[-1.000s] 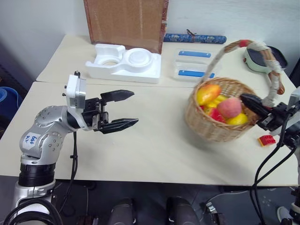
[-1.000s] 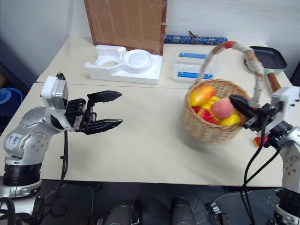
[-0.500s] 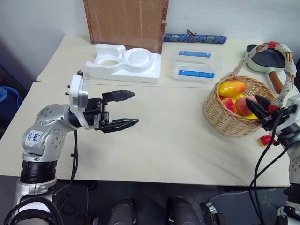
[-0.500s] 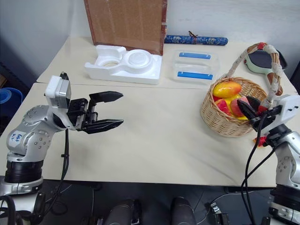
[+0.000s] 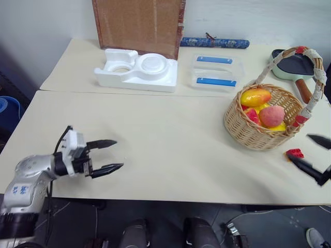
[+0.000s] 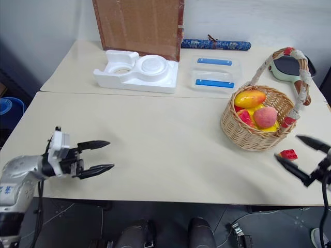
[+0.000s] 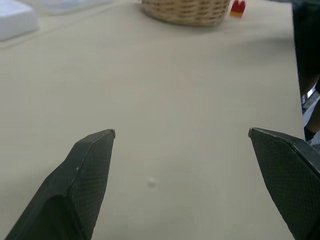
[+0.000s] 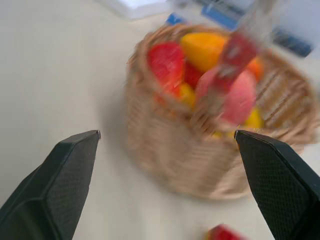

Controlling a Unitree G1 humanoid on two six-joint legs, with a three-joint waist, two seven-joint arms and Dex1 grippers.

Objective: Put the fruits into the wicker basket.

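I have the left claw (image 5: pixel 111 155) low over the near left of the pale surface (image 5: pixel 170 139), its two black tapered fingers spread wide apart and pointing across toward the right, holding nothing. My right claw (image 6: pixel 300 157) sits at the near right edge, fingers likewise splayed wide and empty, aimed toward the left. Just beyond the right claw stands the wicker basket (image 5: pixel 248 132), round and tan with a coarse woven wall and a tall arched handle wrapped in white cord with red bands. Inside it I see the oval yellow-orange mango (image 5: pixel 255 96) with a red blush and, nearer the right claw, the round fuzzy pink peach (image 5: pixel 272 115), lying among other red and yellow fruit. A small red toy brick (image 6: pixel 288 154) lies on the surface between the basket and the right claw. The basket is well apart from the left claw
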